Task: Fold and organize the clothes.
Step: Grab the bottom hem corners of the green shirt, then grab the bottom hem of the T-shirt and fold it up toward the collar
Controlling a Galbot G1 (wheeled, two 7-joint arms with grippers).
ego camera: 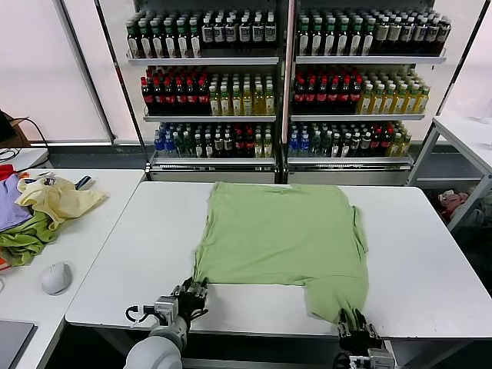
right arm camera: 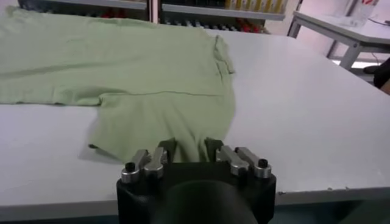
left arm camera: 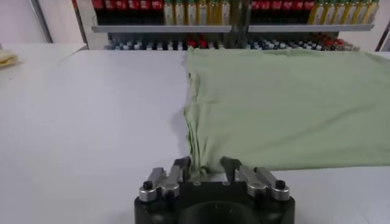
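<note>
The light sage-green shirt [ego camera: 280, 227] lies spread flat on the white table [ego camera: 430, 261], plain side up; its printed patch and buttons do not show. My left gripper [ego camera: 192, 292] is at the shirt's near left corner, closing on the bunched cloth [left arm camera: 195, 155]; the gripper also shows in the left wrist view [left arm camera: 204, 165]. My right gripper [ego camera: 355, 327] is at the table's front edge, closing on the shirt's near right corner. That part of the shirt [right arm camera: 164, 115] is pulled toward the edge, with folds running into the right gripper [right arm camera: 189, 146].
A second table [ego camera: 92, 238] on the left holds a pale yellow garment [ego camera: 61, 200], a darker olive garment [ego camera: 23, 242], a purple cloth [ego camera: 9, 204] and a grey mouse [ego camera: 56, 277]. Bottle shelves [ego camera: 284, 84] stand behind. Another table [ego camera: 469, 134] is at far right.
</note>
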